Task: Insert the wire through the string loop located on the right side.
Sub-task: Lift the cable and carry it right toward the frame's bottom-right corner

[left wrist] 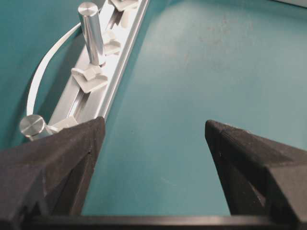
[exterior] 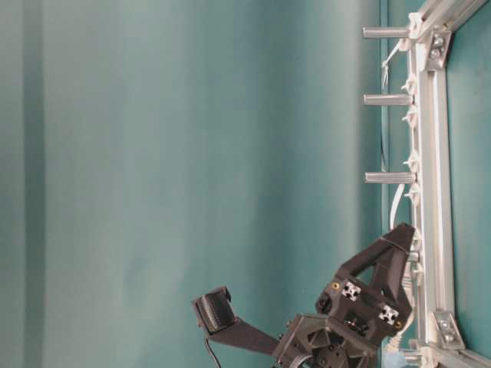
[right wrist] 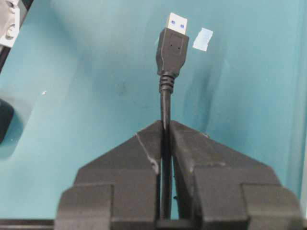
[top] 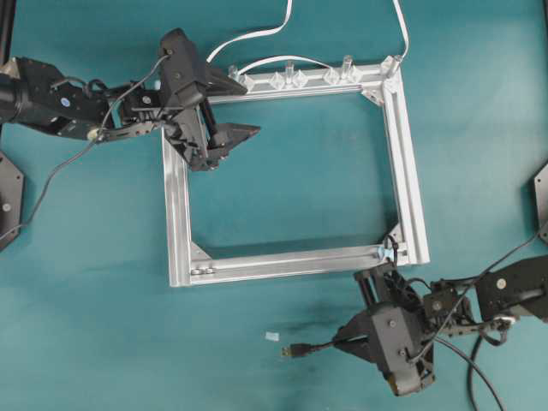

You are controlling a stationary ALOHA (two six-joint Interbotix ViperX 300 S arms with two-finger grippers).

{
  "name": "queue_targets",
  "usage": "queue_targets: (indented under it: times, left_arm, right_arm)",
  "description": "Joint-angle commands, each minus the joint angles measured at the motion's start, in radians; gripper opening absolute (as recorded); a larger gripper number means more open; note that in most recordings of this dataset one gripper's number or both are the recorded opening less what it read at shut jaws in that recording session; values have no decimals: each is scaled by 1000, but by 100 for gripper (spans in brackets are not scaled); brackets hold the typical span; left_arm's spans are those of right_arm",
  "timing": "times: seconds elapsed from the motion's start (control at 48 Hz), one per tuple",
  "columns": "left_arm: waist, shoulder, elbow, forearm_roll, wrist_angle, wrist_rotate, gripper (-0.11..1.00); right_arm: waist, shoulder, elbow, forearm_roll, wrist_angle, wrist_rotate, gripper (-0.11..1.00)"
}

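Observation:
The wire (top: 318,348) is a thin black cable ending in a black USB plug (top: 294,350), which points left over the table below the frame. My right gripper (top: 340,344) is shut on the wire just behind the plug. In the right wrist view the wire (right wrist: 166,103) runs up out of the closed fingers (right wrist: 144,143) to the plug (right wrist: 172,45). The string loop (top: 392,247) is a tiny dark loop at the bottom right corner of the silver frame (top: 402,154), above the right gripper. My left gripper (top: 250,107) stands open and holds nothing at the frame's top left corner (left wrist: 154,124).
Metal pegs (top: 289,72) and white flat cables (top: 257,36) sit along the frame's top rail. Metal posts (left wrist: 91,31) rise from the rail (left wrist: 112,67) beside the left gripper. A small pale scrap (right wrist: 202,39) lies on the table near the plug. Thick black robot cables (top: 475,377) trail at the bottom right.

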Motion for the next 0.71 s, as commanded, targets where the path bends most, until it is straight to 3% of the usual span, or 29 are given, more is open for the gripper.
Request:
queue_targets:
  times: [0.0, 0.271, 0.687]
  left_arm:
    - [0, -28, -12, 3, -3, -8, 85]
    - [0, -28, -9, 2, -3, -8, 85]
    - [-2, -28, -9, 2, 17, -8, 84]
  right_arm:
    - [3, -26, -9, -5, -3, -2, 7]
    - [3, -32, -5, -3, -2, -3, 7]
    - [9, -299, 210, -5, 86, -2, 7]
